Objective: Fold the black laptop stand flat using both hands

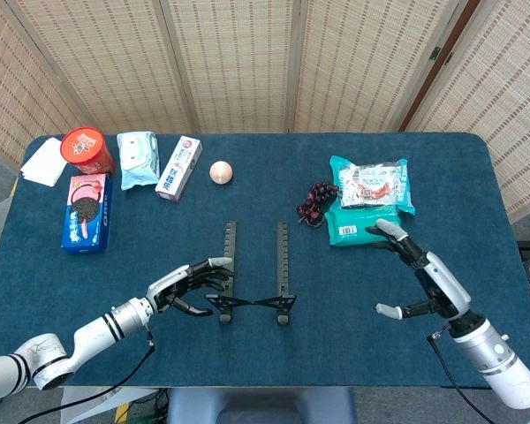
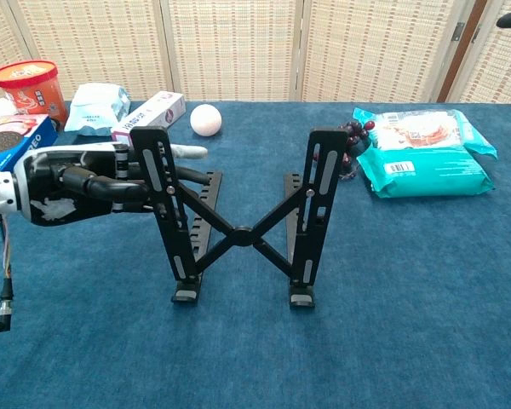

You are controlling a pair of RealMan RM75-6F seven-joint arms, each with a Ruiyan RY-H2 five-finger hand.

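The black laptop stand [image 2: 238, 226] stood unfolded near the front middle of the blue counter [image 1: 247, 353], its two uprights raised. The left hand [image 1: 190, 284] reached in at the stand's left upright, fingers extended around it; whether it gripped the bar could not be told. Well to the stand's right, the right hand [image 1: 421, 278] hovered with fingers spread wide, holding nothing. Beyond the stand lay a pale ball [image 1: 221, 171] and teal snack packets [image 1: 368, 199].

Black laptop stand [image 2: 238, 223], dark blue table [image 1: 159, 230], teal packets [image 1: 368, 201]
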